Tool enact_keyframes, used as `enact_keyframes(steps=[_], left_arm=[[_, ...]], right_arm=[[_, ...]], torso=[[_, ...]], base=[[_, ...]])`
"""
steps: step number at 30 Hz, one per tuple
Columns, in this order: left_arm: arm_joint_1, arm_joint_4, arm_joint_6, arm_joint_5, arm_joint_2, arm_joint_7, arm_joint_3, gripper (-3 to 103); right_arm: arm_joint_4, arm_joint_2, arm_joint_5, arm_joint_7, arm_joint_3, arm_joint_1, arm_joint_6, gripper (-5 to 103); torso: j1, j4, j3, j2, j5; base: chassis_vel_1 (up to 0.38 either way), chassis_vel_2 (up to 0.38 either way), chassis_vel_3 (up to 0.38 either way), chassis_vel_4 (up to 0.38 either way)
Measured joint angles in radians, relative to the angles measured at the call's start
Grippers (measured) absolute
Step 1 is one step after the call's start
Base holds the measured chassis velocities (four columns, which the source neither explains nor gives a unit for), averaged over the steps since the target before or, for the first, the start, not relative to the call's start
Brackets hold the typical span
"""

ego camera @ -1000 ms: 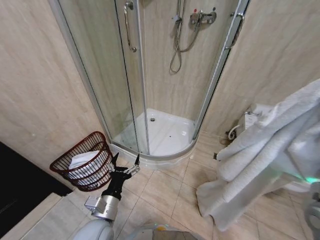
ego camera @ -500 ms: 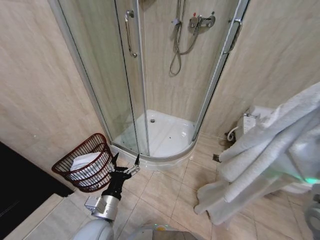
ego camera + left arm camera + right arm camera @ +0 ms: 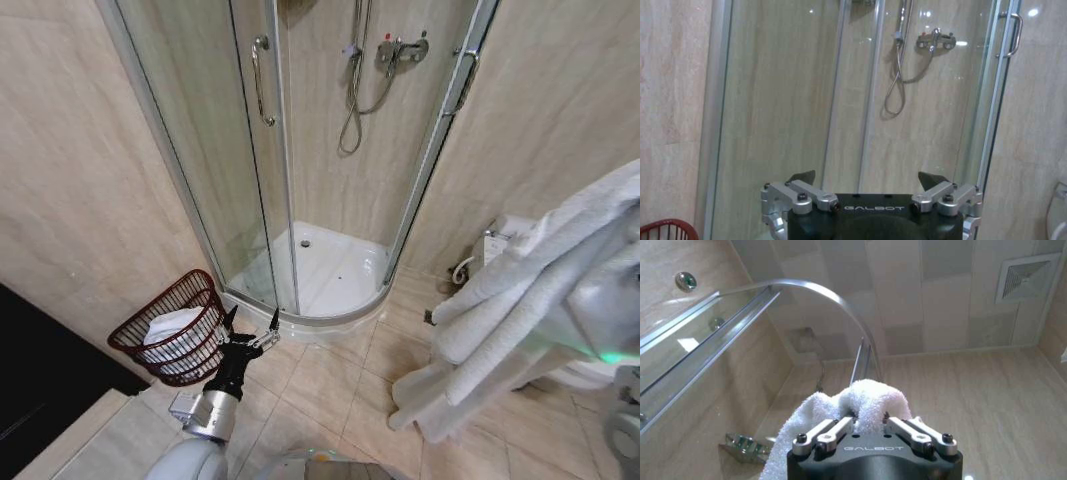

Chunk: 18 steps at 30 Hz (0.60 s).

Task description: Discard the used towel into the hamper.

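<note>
**Towel gripped and raised, hamper across the floor waiting**

The towel (image 3: 540, 300) is hanging in thick white folds at the right side of the head view, its lower end trailing down close to the floor tiles (image 3: 330, 385); whether it is touching them is hard to tell. In the right wrist view the right gripper (image 3: 870, 427) is pinching a bunched fold of the towel (image 3: 863, 400) between nearly closed jaws, pointing up toward the ceiling.

The hamper (image 3: 150, 355), a dark red wire basket, is standing on the floor against the left wall, just beside the curved edge of the shower tray (image 3: 330, 310). Something white is already lying inside it. The towel is well apart from it, on the opposite side of the floor, so by my reading the pick-up is done while the carry across and the drop are both left to do.

The left gripper (image 3: 250, 328) is hovering low just beside the hamper's rim, pointing toward the shower, with its jaws spread wide and holding nothing. The left wrist view is showing its fingertips (image 3: 803, 176) well apart against the shower glass (image 3: 780, 100).
</note>
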Motion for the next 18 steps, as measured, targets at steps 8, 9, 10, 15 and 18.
enact_keyframes(steps=[8,9,10,15,18], left_arm=[[0.0,0.0,0.0,0.0,0.0,0.0,0.0,100],[0.0,0.0,0.0,0.0,0.0,0.0,0.0,100],[0.0,0.0,0.0,0.0,0.0,0.0,0.0,100],[0.0,0.0,0.0,0.0,0.0,0.0,0.0,100],[0.0,0.0,0.0,0.0,0.0,0.0,0.0,100]], right_arm=[[0.0,0.006,0.001,0.0,0.004,-0.003,0.001,10],[0.0,0.007,0.001,0.0,0.005,-0.004,0.002,10],[0.0,0.007,0.001,0.0,0.005,-0.004,0.002,10],[0.0,0.001,0.002,0.002,0.008,-0.005,0.003,10],[0.0,0.0,0.004,0.014,0.012,-0.005,0.001,10]], torso=[[0.014,0.0,0.023,0.037,0.0],[0.016,-0.0001,0.027,0.043,0.0001],[0.016,-0.0001,0.027,0.043,0.0001],[0.024,0.0,0.039,0.063,0.0001],[0.029,0.0,0.047,0.076,0.0]], base=[[0.0,0.0,0.0,0.0],[0.0,0.0,0.0,0.0],[0.0,0.0,0.0,0.0],[0.0,0.0,0.0,0.0],[0.0,0.0,0.0,0.0]])
